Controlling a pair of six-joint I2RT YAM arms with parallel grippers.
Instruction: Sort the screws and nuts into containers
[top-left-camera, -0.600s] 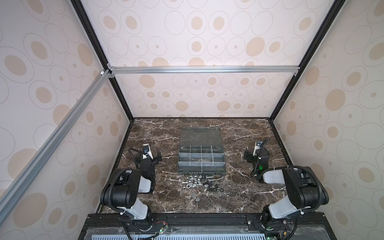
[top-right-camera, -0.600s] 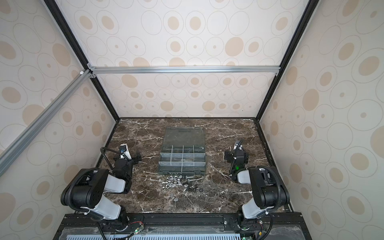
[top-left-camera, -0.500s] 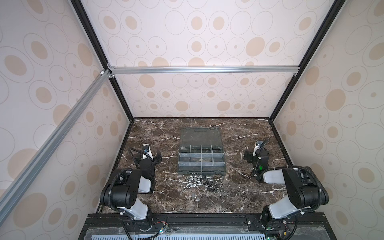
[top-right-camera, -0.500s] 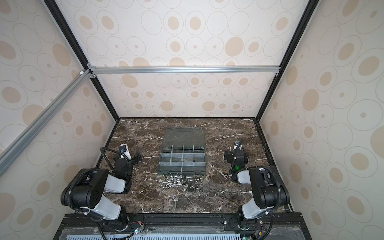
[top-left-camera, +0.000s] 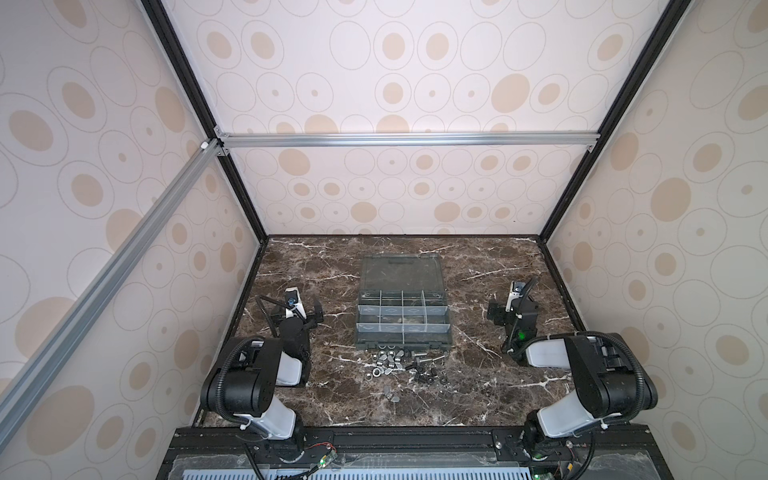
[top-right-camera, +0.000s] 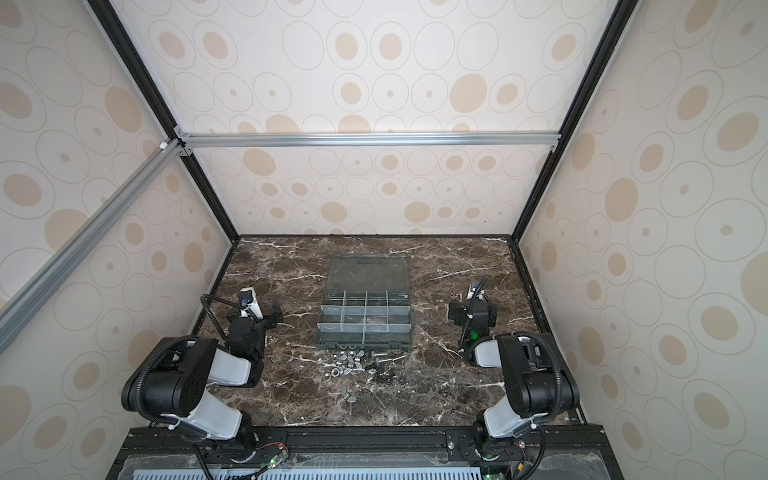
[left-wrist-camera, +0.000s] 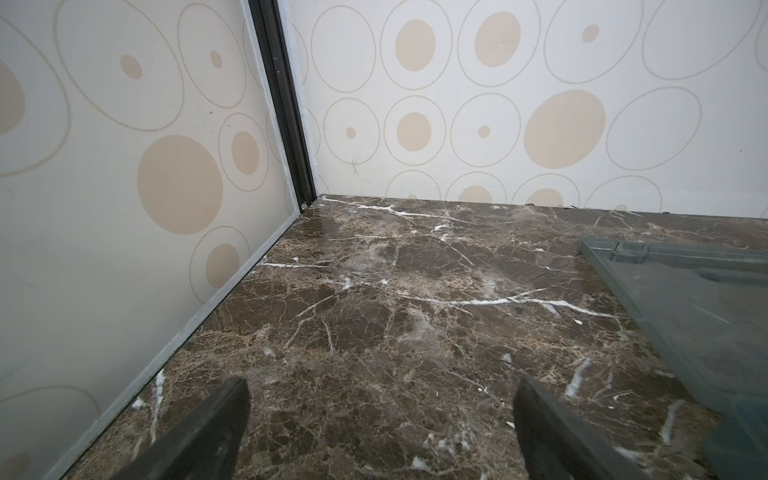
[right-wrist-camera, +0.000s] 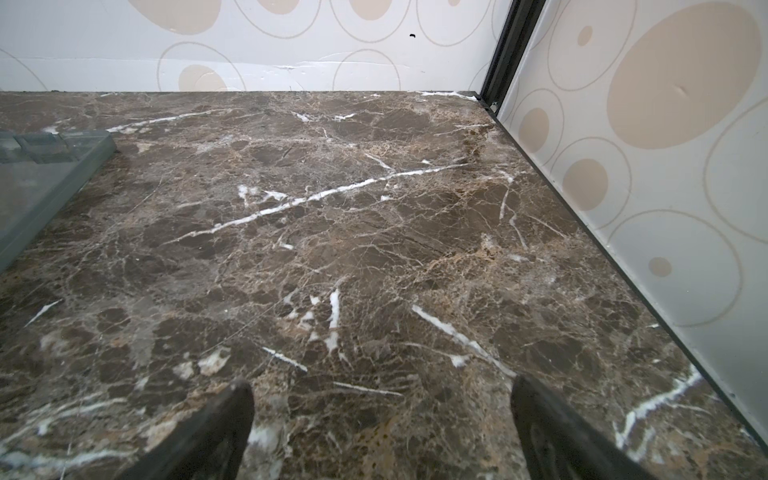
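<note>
While both arms sit out at the sides, all the hardware is in a loose heap on the brown marble surface (top-left-camera: 478, 399), just in front of the organizer box (top-left-camera: 402, 345). The nuts (top-left-camera: 388, 360) make up the left part of the heap: silver hex rings and little wedge blocks bunched close together, plus one stray wedge piece (top-left-camera: 394, 393) lying apart, nearer the front edge. The screws (top-left-camera: 426, 355) are on the right part, a couple of shiny ones lying right by the box's front wall. Just in front of those there's a cluster of black bits (top-left-camera: 426, 373), honestly too small for me to tell shafts from rings.

The box is open, with its lid (top-left-camera: 401, 272) folded flat back on the surface toward the far wall. The containers (top-left-camera: 390, 312) are the small compartments split by pale dividers, and I can't make out whether anything is in them.

The left gripper (left-wrist-camera: 380, 386) is well left of the box, close to the side wall. Its fingers (left-wrist-camera: 216, 428) are spread wide apart with only bare marble between them. Same deal for the right gripper (right-wrist-camera: 381, 386), well off to the right of the box: fingers (right-wrist-camera: 548, 424) wide apart, holding nothing. Each wrist view catches just a corner of the lid.
</note>
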